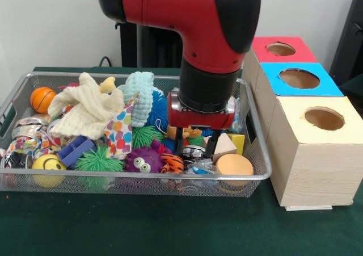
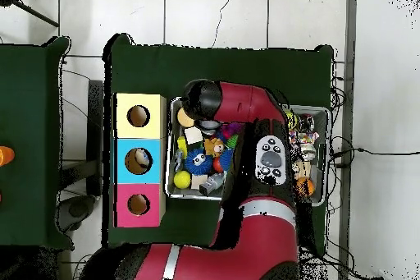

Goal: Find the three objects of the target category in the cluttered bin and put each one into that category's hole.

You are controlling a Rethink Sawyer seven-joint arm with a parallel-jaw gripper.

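Observation:
The cluttered bin [image 1: 258,137] is a wide silver wire-mesh tray full of toys. It also shows in the overhead view [image 2: 321,114], mostly under the arm. My gripper [image 1: 195,146] is lowered into the bin's right part. Its two black fingers [image 1: 181,145] stand apart, open, on either side of a small black-and-white round thing [image 1: 193,151]. A wooden wedge block [image 1: 224,145] and an orange round pad [image 1: 234,165] lie just right of the gripper. Three wooden boxes with holes stand beside the bin: red-topped [image 1: 295,53], blue-topped [image 1: 323,85], cream-topped [image 1: 306,105].
The bin holds an orange basketball [image 1: 42,99], a yellow smiley ball [image 1: 48,165], a cream cloth [image 1: 85,109], a teal knitted toy [image 1: 140,88], a green spiky ball [image 1: 98,160], a purple furry toy [image 1: 144,159] and a tiger-striped ball [image 1: 172,164]. Green cloth [image 1: 142,222] covers the table.

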